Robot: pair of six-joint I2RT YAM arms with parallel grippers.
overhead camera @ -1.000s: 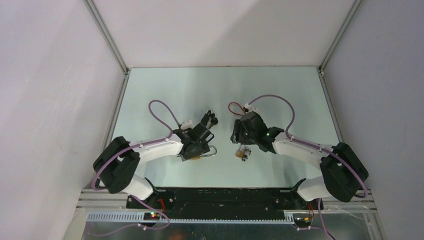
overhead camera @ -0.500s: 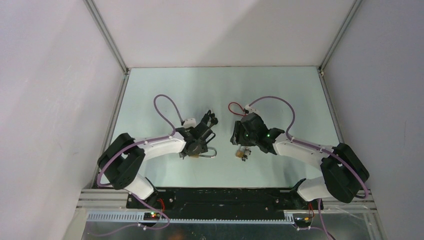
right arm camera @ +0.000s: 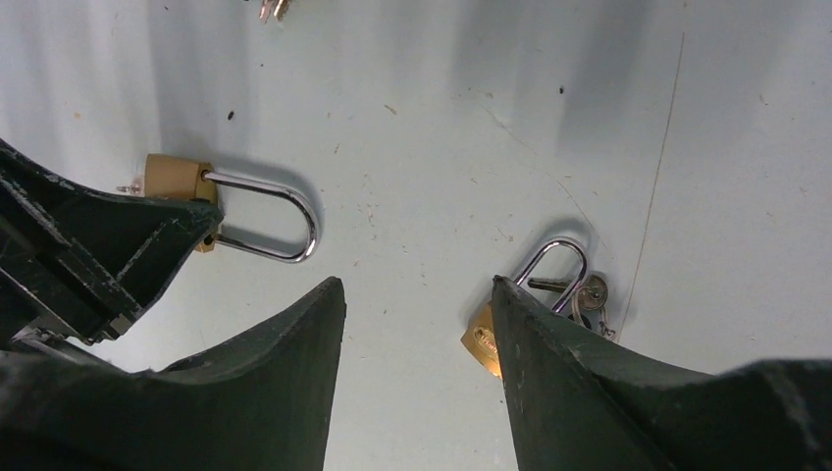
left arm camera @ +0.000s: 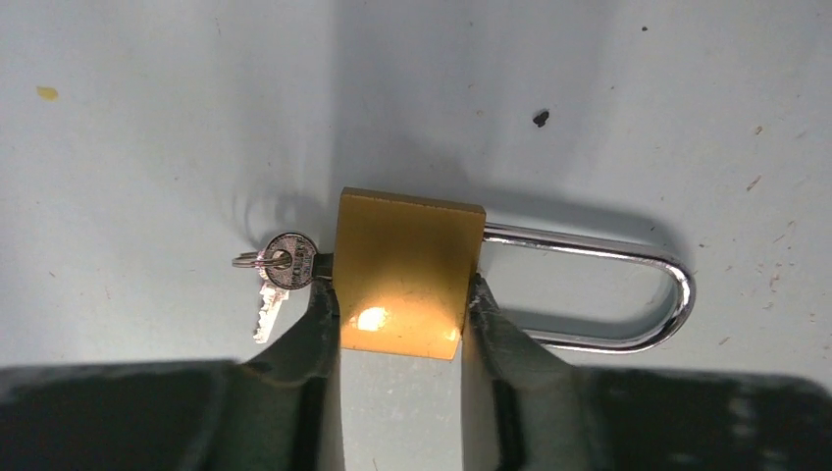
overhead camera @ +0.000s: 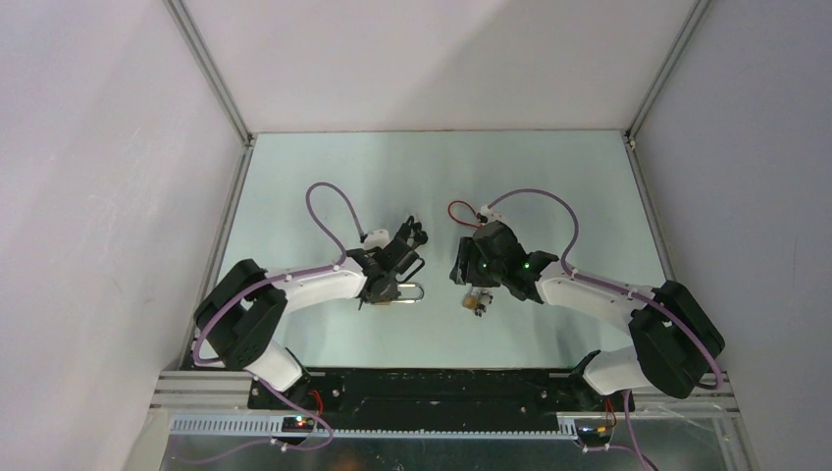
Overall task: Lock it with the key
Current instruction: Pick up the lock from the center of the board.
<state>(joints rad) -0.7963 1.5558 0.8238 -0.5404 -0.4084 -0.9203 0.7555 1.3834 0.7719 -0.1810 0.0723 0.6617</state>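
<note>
Found brass padlock [left arm camera: 410, 270] flat on table [overhead camera: 549, 186], centre of left wrist view, shackle pointing right, key [left arm camera: 287, 262] at its left end. Pinched across the body by left gripper [left arm camera: 400, 294]. Right gripper [right arm camera: 417, 285] spread wide, second padlock [right arm camera: 481, 341] lower right by one finger.

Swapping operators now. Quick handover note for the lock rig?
Left gripper: shut on the brass body of the long-shackle padlock, which lies flat on the table.
Right gripper: open, holding nothing, above the table. A small padlock with a key bunch lies beside one finger.
Key: at the held padlock's keyhole end, apparently inserted.
Done: padlock pinned.
Left: turning the key, probably with the right arm. I cannot tell whether the shackle is seated.
</note>
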